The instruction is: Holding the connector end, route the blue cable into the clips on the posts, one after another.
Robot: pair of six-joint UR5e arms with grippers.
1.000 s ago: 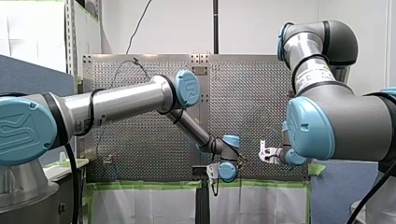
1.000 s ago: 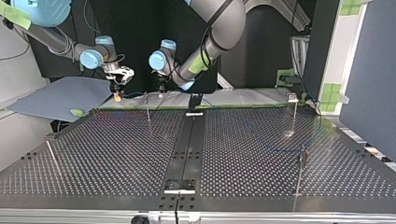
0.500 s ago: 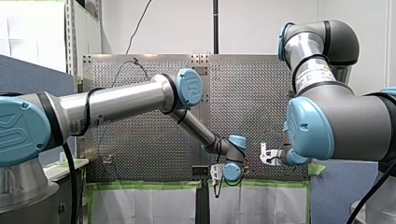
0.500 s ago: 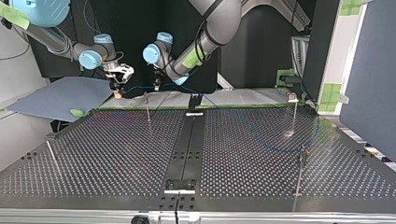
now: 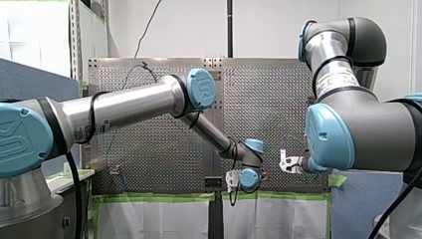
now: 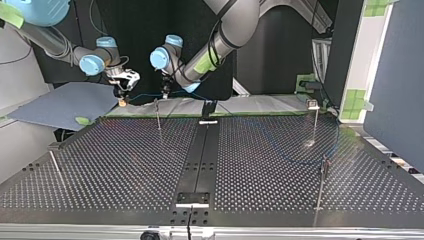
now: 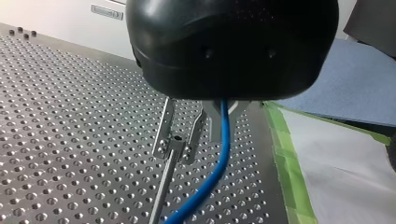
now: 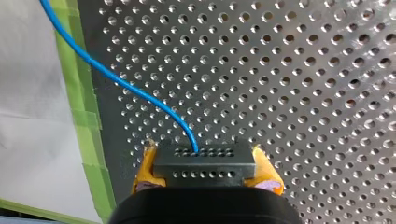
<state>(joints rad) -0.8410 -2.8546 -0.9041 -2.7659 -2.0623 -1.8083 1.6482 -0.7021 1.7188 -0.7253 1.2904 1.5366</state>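
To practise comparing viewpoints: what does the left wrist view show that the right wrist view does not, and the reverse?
Only the left wrist view: a clip on its post, with the blue cable passing beside it. Only the right wrist view: the black connector clamped in my right pincer between yellow pads. Both: the blue cable, the perforated table and green tape.

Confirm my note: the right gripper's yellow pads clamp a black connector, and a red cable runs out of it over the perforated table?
Wrong colour: it is a blue cable, not red. The right wrist view shows the right gripper clamping the black connector in its yellow pads, with the blue cable running out of it over the perforated table.
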